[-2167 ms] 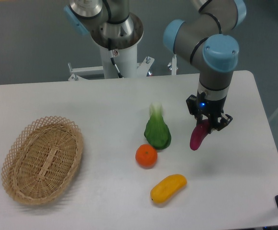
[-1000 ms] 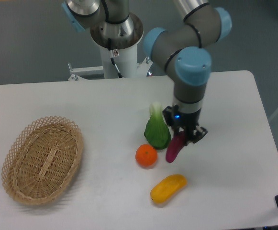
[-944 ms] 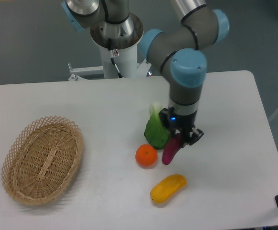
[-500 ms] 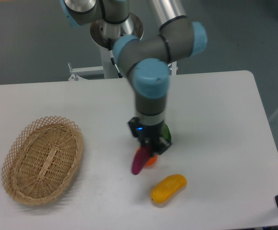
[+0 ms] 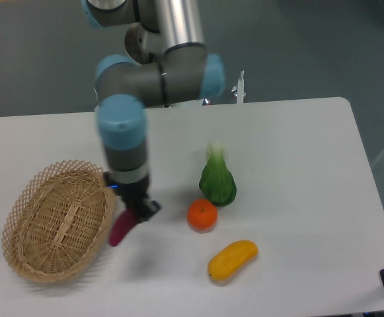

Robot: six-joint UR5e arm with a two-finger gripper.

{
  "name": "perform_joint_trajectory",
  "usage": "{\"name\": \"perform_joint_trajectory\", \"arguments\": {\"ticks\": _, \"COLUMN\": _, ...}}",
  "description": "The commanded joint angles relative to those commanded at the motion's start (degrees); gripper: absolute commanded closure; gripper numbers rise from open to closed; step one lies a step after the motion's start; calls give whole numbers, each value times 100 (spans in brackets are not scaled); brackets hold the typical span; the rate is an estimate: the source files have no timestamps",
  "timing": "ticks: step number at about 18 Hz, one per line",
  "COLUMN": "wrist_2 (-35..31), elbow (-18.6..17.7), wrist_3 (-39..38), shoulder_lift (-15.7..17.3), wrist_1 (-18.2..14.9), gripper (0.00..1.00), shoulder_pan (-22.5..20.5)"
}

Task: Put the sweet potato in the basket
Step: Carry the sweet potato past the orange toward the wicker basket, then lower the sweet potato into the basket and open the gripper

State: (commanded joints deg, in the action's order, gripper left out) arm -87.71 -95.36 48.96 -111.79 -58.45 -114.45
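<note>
My gripper (image 5: pixel 133 210) is shut on the sweet potato (image 5: pixel 120 228), a small magenta tuber that hangs tilted from the fingers above the table. It is just beside the right rim of the basket (image 5: pixel 26 198), a light tan oval of woven wicker at the left of the table. The basket holds nothing that I can see.
A green leafy vegetable (image 5: pixel 217 179) stands near the middle of the table. An orange (image 5: pixel 202 215) lies just below it. A yellow-orange oblong fruit (image 5: pixel 232 259) lies toward the front. The robot base column is at the back.
The arm has swung left across the table with the sweet potato in the gripper, from right of the green vegetable, past the orange, to the basket's right rim.
</note>
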Motion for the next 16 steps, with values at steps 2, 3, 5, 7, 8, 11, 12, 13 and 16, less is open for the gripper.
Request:
{"name": "perform_joint_trajectory", "arguments": {"ticks": 2, "wrist_2": 0, "elbow": -97, "wrist_3": -44, "shoulder_lift": -35, "wrist_1": 9, "gripper": 95, "shoulder_pan": 255}}
{"name": "perform_joint_trajectory", "arguments": {"ticks": 3, "wrist_2": 0, "elbow": -132, "wrist_3": -62, "shoulder_lift": -70, "wrist_1": 9, "gripper": 91, "shoulder_pan": 352}}
{"name": "perform_joint_trajectory", "arguments": {"ticks": 5, "wrist_2": 17, "elbow": -220, "wrist_3": -53, "shoulder_lift": -132, "wrist_1": 17, "gripper": 87, "shoulder_pan": 493}}
{"name": "perform_joint_trajectory", "arguments": {"ticks": 7, "wrist_2": 18, "elbow": -255, "wrist_3": -53, "shoulder_lift": -202, "wrist_1": 26, "gripper": 83, "shoulder_pan": 555}}
{"name": "perform_joint_trajectory", "arguments": {"ticks": 8, "wrist_2": 18, "elbow": -255, "wrist_3": -53, "shoulder_lift": -229, "wrist_1": 35, "gripper": 78, "shoulder_pan": 564}}
{"name": "perform_joint_trajectory", "arguments": {"ticks": 11, "wrist_2": 26, "elbow": -247, "wrist_3": -27, "shoulder_lift": -229, "wrist_1": 44, "gripper": 55, "shoulder_pan": 617}}
{"name": "perform_joint_trajectory", "arguments": {"ticks": 12, "wrist_2": 18, "elbow": -238, "wrist_3": -27, "shoulder_lift": -220, "wrist_1": 44, "gripper": 39, "shoulder_pan": 617}}
{"name": "perform_joint_trajectory", "arguments": {"ticks": 13, "wrist_2": 18, "elbow": -212, "wrist_3": -36, "shoulder_lift": -220, "wrist_1": 53, "gripper": 0, "shoulder_pan": 617}}
{"name": "perform_joint_trajectory", "arguments": {"ticks": 16, "wrist_2": 9, "elbow": -168, "wrist_3": -44, "shoulder_lift": -159, "wrist_1": 88, "gripper": 0, "shoulder_pan": 617}}
